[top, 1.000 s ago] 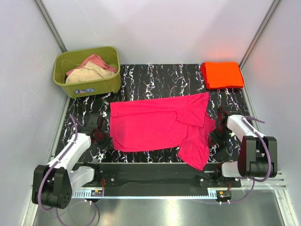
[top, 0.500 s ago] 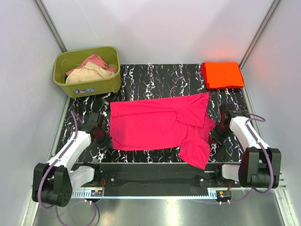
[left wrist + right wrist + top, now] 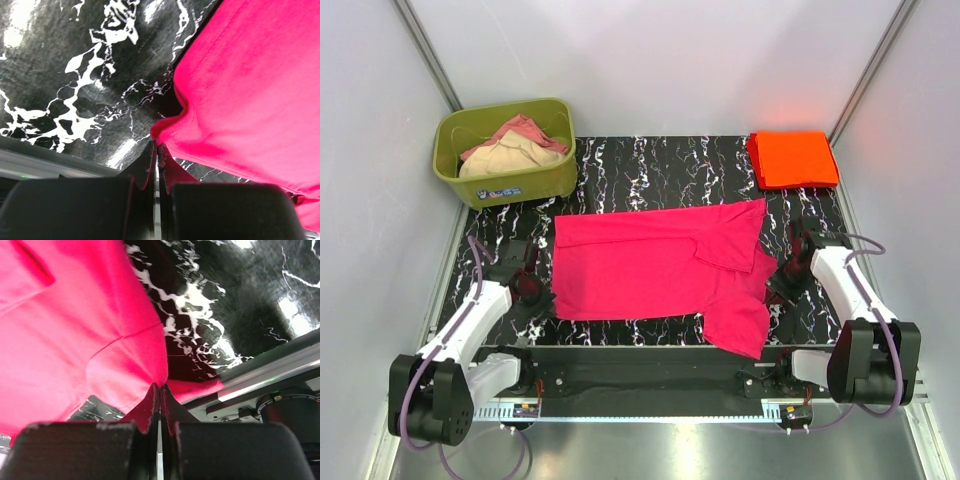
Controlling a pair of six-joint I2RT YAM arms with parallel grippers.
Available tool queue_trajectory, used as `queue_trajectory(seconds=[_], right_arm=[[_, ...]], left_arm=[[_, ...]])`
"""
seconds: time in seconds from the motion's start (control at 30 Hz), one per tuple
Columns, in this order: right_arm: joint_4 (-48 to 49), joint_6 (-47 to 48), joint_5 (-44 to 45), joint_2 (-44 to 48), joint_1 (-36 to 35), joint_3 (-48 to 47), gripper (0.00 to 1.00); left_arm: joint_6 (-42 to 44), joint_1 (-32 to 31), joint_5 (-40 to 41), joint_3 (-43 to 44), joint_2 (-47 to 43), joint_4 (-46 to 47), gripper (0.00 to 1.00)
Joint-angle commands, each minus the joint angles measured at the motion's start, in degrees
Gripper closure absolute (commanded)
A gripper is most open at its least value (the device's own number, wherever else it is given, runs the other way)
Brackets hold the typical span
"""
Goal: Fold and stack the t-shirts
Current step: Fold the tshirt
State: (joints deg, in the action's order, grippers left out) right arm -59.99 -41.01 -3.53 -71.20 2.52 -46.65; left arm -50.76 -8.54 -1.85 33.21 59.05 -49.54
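The hot pink t-shirt (image 3: pixel 660 265) lies spread across the black marbled table (image 3: pixel 650 170), its right part hanging over the near edge. My left gripper (image 3: pixel 542 296) is shut on the pink shirt's near left corner (image 3: pixel 167 131). My right gripper (image 3: pixel 779 287) is shut on the pink shirt's right edge (image 3: pixel 150 365). The orange-red t-shirt (image 3: pixel 792 158) lies folded at the far right corner.
An olive-green tub (image 3: pixel 505 150) holding pale pink and cream cloth stands at the far left corner. White walls enclose the table on three sides. A metal rail (image 3: pixel 650 365) runs along the near edge.
The right gripper has lifted the shirt's right edge a little and the left one has stayed nearly still with the corner.
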Motion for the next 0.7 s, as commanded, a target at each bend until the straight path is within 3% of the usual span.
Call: queue_trajectory(seconds=[0.0, 0.67], right_arm=[[-0.75, 2.95, 0.81, 1.15, 0.2, -4.49, 1.0], [6.71, 11.84, -3.5, -12.21, 0.2, -23.57, 1.0]], left_arm=[[1.98, 0.36, 1.5, 2.38, -0.34, -0.56, 1.0], [8.22, 0.62, 3.87, 18.73, 17.5, 0.23, 1.0]])
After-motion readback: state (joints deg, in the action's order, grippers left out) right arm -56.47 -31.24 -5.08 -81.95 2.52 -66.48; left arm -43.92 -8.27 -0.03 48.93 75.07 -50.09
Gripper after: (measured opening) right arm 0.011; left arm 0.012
